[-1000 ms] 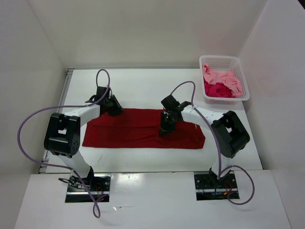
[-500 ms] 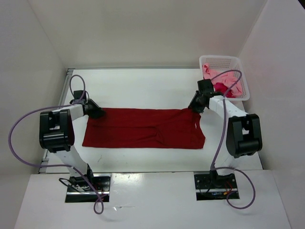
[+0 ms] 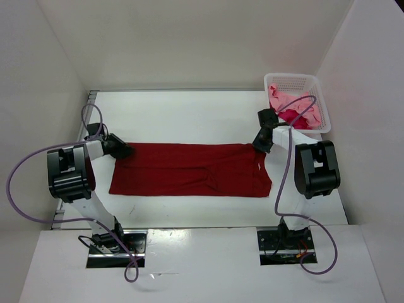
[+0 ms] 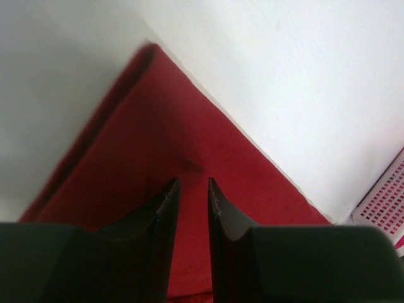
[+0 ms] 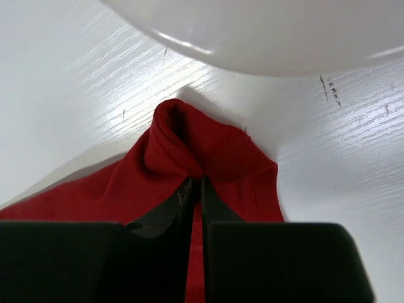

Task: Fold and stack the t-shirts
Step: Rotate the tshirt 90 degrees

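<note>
The dark red t-shirt point(image 3: 189, 170) lies flat as a long strip across the table. My left gripper point(image 3: 120, 150) is at its far left corner. In the left wrist view the narrow-set fingers of the left gripper point(image 4: 192, 180) are slightly apart over the red cloth point(image 4: 145, 126), and a crease starts at their tips. My right gripper point(image 3: 259, 144) is at the far right corner. In the right wrist view the right gripper point(image 5: 196, 180) is shut on a bunched-up fold of the shirt point(image 5: 233, 158). The light pink t-shirt point(image 3: 287, 100) and the crimson t-shirt point(image 3: 287, 118) lie crumpled in the basket.
The white mesh basket point(image 3: 297, 77) stands at the back right, just beyond my right gripper, and its corner point(image 4: 385, 205) shows in the left wrist view. White walls close in the table on the left, back and right. Purple cables loop over both arms.
My right gripper went from the shirt's middle to its far right corner, opened and closed on the cloth there. My left gripper slid left along the far edge.
</note>
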Tool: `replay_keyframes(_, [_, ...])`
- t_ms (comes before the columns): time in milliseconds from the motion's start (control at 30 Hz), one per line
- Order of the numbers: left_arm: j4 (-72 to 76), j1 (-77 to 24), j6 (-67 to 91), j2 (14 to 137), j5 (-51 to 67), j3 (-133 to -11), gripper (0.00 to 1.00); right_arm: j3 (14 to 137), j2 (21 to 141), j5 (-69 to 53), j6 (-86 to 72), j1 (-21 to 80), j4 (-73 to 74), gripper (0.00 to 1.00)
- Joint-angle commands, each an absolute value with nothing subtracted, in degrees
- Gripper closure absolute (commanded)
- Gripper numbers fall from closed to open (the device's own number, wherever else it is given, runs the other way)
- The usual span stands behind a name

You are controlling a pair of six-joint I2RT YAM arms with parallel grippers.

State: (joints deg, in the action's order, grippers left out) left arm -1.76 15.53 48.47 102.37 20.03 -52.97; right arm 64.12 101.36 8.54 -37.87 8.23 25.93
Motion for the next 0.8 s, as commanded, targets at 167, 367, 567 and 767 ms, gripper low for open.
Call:
replay_keyframes(167, [-3.5, 20.8, 47.3, 100.7, 17.8, -51.2, 0.68, 63.5, 102.3, 14.2, -39.6, 8.2, 24.0, 0.73])
replay_keyframes(367, [-3.5, 20.8, 47.8, 95.2, 18.4, -51.8, 0.68, 64.7, 95.6, 8.8, -37.5, 8.2, 27.4, 0.51])
replay_keyframes(567, [-7.0, 12.6, 41.4, 90.9, 17.6, -57.8, 0.68, 65.3, 88.2, 5.5, -36.9, 9.2, 30.0, 0.46])
replay_keyframes(767, [-9.3, 3.1, 38.9, 91.4, 14.9, -59.1, 0.68, 62.3, 88.7, 0.8, -39.5, 15.2, 29.4, 0.88])
